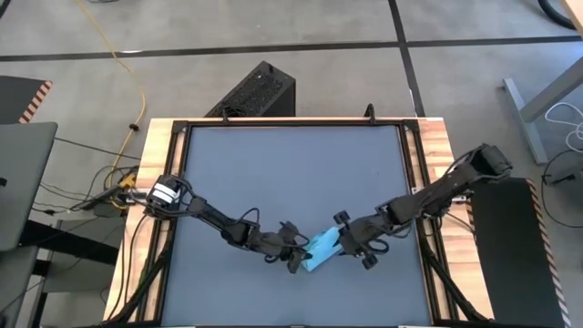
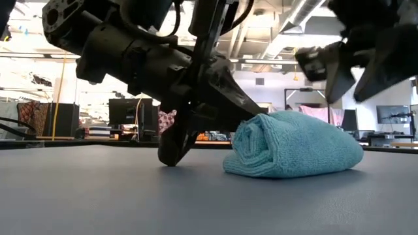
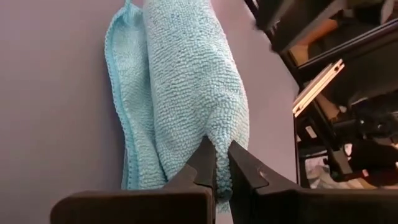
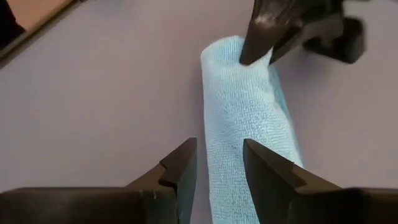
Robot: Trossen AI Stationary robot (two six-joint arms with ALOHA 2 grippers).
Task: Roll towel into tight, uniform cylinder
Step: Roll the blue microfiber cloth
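Closely flanking the cylinder (image 1: 321,247): left hand (image 1: 298,262), right hand (image 1: 344,244).

arms: two, dark, jointed, black cables along links | left arm (image 1: 219,219): white band near its base | fingers (image 4: 180,171): black, wedge-shaped

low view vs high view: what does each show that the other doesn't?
Only the low view: the spiral of layers at the towel's rolled end, the left hand tip touching the tabletop beside that end, and the right hand raised above the roll.

Only the high view: the whole table with its wooden frame, both arms reaching in from opposite sides, and the roll lying diagonally near the middle.

Both: the rolled towel between the two hands.
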